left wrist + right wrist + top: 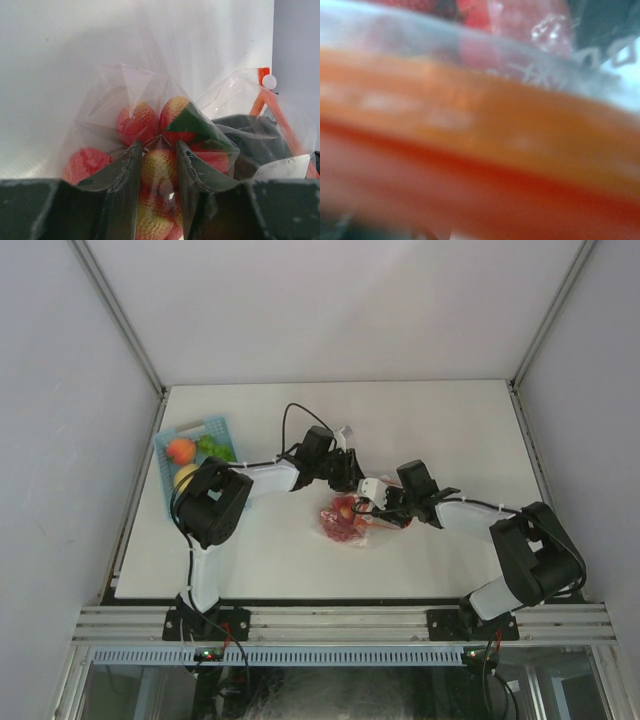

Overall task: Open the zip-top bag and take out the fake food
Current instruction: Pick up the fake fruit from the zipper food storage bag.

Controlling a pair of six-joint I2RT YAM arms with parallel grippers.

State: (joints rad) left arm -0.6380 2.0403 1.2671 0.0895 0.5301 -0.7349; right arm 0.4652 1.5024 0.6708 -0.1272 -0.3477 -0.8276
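The zip-top bag (345, 522) lies mid-table, clear and crinkled, holding the fake food (342, 512), mostly red pieces. In the left wrist view my left gripper (159, 145) grips a fold of the bag (125, 100), with a yellow-red piece (160, 170) inside the film filling the gap between the fingers. From above, the left gripper (352, 485) sits at the bag's far side. My right gripper (383, 502) is at the bag's right edge. The blurred red-orange zip strip (495, 130) fills the right wrist view and hides the fingers. The strip (272, 107) rises at the right of the left wrist view.
A light-blue slotted basket (213, 428) stands at the back left, holding orange, green and yellow pieces. White walls close in the table on three sides. A white label patch (285, 167) shows on the bag near the dark body of the right gripper (250, 132).
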